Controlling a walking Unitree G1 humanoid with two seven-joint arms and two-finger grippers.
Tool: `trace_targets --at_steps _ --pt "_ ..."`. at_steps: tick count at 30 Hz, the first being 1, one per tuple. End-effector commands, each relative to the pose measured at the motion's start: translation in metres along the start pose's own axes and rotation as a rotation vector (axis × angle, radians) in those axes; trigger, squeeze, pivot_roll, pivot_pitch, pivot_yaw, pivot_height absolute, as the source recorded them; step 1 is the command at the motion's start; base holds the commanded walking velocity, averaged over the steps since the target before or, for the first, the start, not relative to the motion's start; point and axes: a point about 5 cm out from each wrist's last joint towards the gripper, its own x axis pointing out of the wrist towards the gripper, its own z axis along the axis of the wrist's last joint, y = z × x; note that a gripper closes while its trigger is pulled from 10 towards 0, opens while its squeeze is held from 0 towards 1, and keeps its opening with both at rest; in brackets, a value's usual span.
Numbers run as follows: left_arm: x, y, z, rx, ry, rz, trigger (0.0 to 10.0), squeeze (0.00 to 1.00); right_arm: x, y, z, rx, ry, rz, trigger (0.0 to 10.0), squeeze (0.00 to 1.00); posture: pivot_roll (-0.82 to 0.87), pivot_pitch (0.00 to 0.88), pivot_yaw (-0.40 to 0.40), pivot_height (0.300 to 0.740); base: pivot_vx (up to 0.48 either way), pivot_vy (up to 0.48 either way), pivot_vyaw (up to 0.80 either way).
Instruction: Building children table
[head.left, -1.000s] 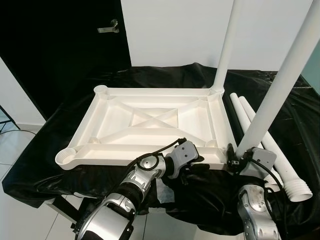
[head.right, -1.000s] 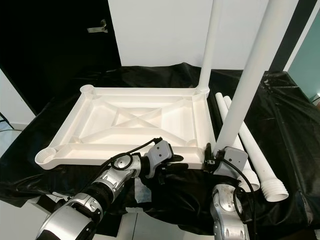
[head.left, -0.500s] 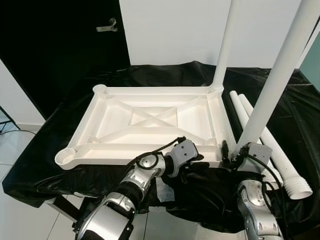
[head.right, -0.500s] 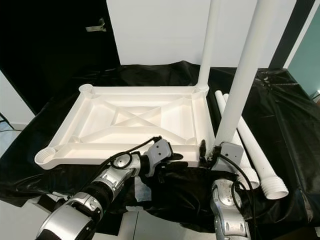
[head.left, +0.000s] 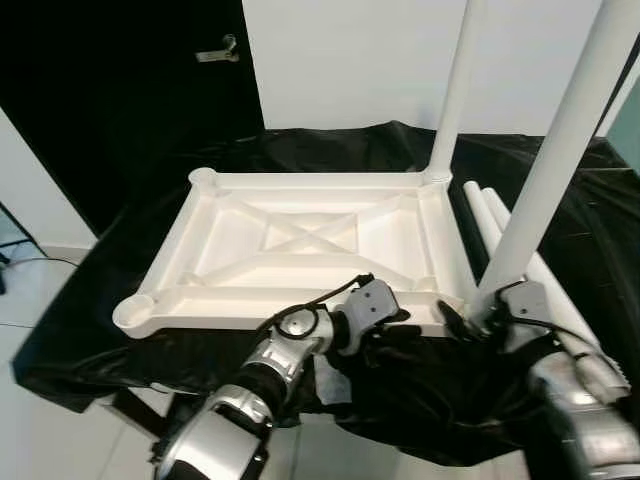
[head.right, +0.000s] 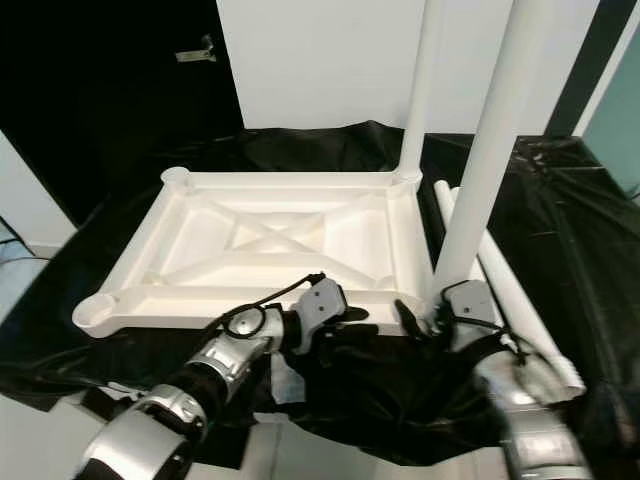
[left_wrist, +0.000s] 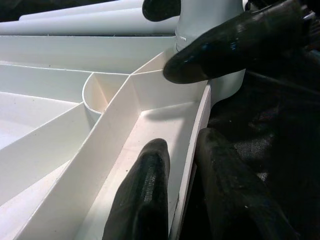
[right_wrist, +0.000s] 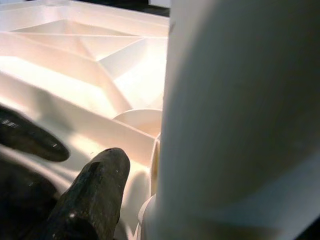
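A white table top (head.left: 250, 300) lies upside down on black cloth. One white leg (head.left: 455, 90) stands in its far right corner socket. A second leg (head.left: 555, 150) stands at the near right corner. My right gripper (head.left: 465, 320) is at that leg's base, its fingers (left_wrist: 235, 45) beside it; the leg (right_wrist: 240, 115) looms close in the right wrist view. My left gripper (head.left: 400, 335) is shut on the near rim (left_wrist: 192, 135), one finger inside the rim and one outside.
Two loose white legs (head.left: 490, 225) lie on the cloth to the right of the table top. The sockets at the far left (head.left: 204, 178) and near left (head.left: 132, 313) corners hold nothing. A dark door with a handle (head.left: 222, 50) stands behind.
My right forearm has swung out to the right and is blurred, while its fingers stay at the leg's base. The left gripper has not moved on the rim.
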Motion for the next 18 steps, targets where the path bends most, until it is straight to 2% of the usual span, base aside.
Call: trace_targets --at_steps 1,3,4,5,14,18 --pt "-0.005 -0.029 -0.046 -0.131 0.185 -0.117 10.0 0.0 -0.002 0.013 -0.014 0.027 0.078 0.107 5.6 0.0 -0.15 0.0 0.048 0.74 0.0 0.0 0.0" --pt "-0.004 -0.028 -0.045 -0.13 0.184 -0.116 10.0 0.0 -0.003 0.012 -0.014 0.02 0.084 0.12 5.6 0.0 -0.15 0.0 0.046 0.74 0.0 0.0 0.0" --pt "-0.004 -0.028 -0.045 -0.13 0.184 -0.115 10.0 0.0 -0.004 0.012 -0.015 0.014 0.094 0.145 0.3 0.0 -0.15 0.0 0.045 0.74 0.0 0.0 0.0" --pt "-0.004 -0.028 -0.045 -0.131 0.183 -0.113 10.0 0.0 -0.007 0.015 -0.017 0.006 0.113 0.179 0.0 0.0 -0.15 0.0 0.045 0.74 0.0 0.0 0.0" --pt "-0.006 -0.029 -0.047 -0.137 0.188 -0.107 10.0 0.0 -0.013 0.027 -0.033 -0.021 0.208 0.284 0.0 0.0 -0.15 0.0 0.044 0.74 0.0 0.0 0.0" --pt "-0.005 -0.029 -0.046 -0.137 0.185 -0.109 10.0 0.0 -0.009 0.034 -0.033 0.019 0.194 0.243 0.0 0.0 -0.16 0.0 0.047 0.74 0.0 0.0 0.0"
